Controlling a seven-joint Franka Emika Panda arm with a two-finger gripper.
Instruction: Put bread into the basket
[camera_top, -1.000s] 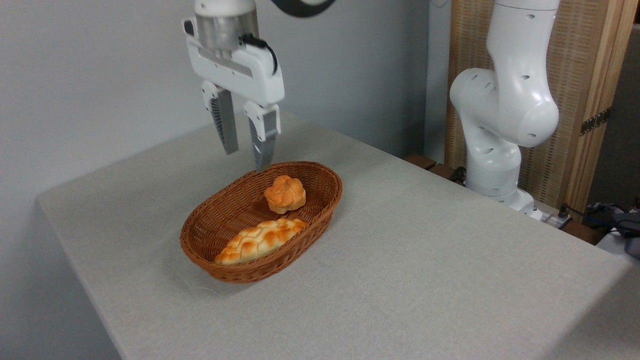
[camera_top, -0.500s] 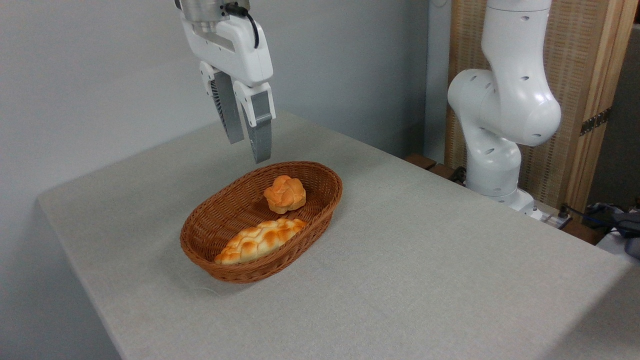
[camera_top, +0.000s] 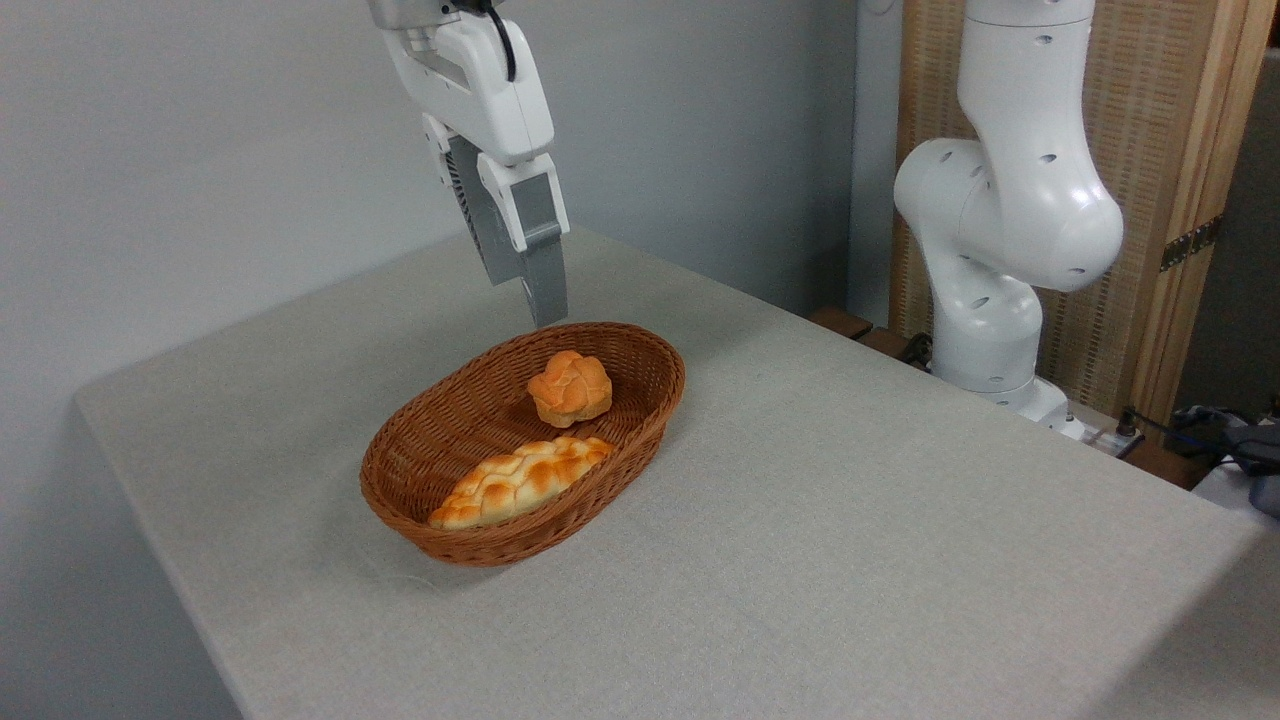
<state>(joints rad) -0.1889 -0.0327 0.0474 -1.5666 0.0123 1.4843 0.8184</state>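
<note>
The bread (camera_top: 570, 387), a small round orange-golden bun with a knotted top, lies inside the basket (camera_top: 398, 447) toward its far end. This oval brown wicker basket sits on the grey table. My gripper (camera_top: 522, 298) hangs above the basket's far rim, up and to the left of the bun, not touching it. Its two grey fingers are seen nearly in line, one behind the other, still apart and holding nothing.
A longer, paler braided loaf (camera_top: 522, 478) lies in the basket's near half. The arm's white base (camera_top: 1000, 240) stands off the table's right far side. The table edge (camera_top: 150, 500) drops away on the left, and a wall is behind.
The gripper has risen from the basket, turned about its axis and drifted slightly right, so its fingers now overlap in view. The bun and loaf have not moved.
</note>
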